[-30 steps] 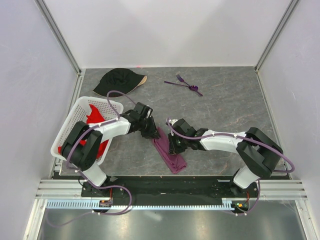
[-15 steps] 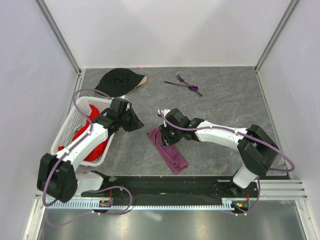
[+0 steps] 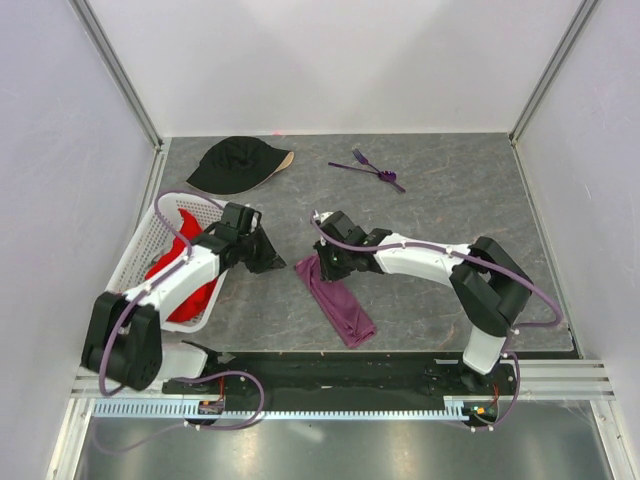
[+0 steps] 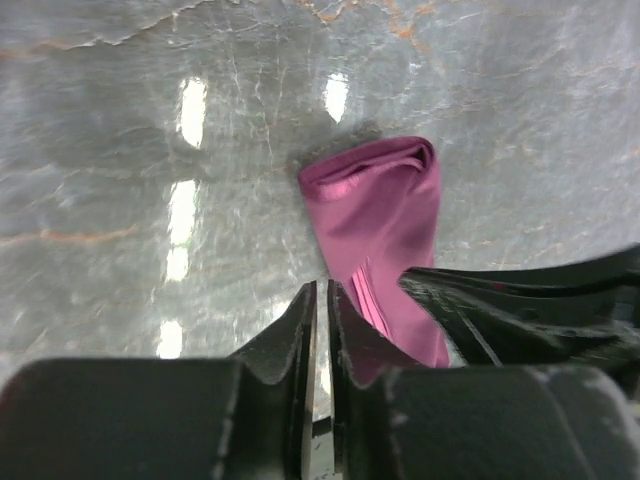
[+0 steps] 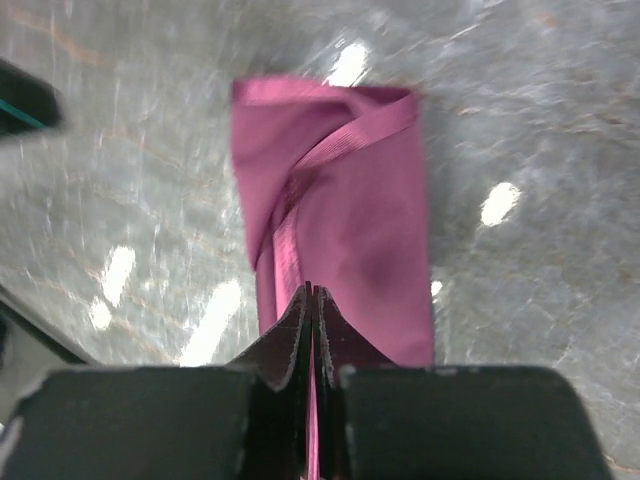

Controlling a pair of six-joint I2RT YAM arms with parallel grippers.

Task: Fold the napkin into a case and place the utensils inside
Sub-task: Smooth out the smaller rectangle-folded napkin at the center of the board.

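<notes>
Top external: shows napkin (image 3: 340, 305) folded into a narrow strip, right gripper (image 3: 319, 268) clenched over its far end. Puts left gripper (image 3: 277, 263), pinched nearly together on nothing, at napkin's 10 o'clock, apart. Keeps utensils (image 3: 372, 168) at 12 o'clock, well apart.

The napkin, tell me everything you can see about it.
The napkin is plum-purple cloth with a slight sheen, thin and soft, folded into a narrow strip with a hem band crossing its top layer. It lies flat on the grey table, slanting between the arms. The right end effector, shut, is over its far end; a grip cannot be told.
</notes>
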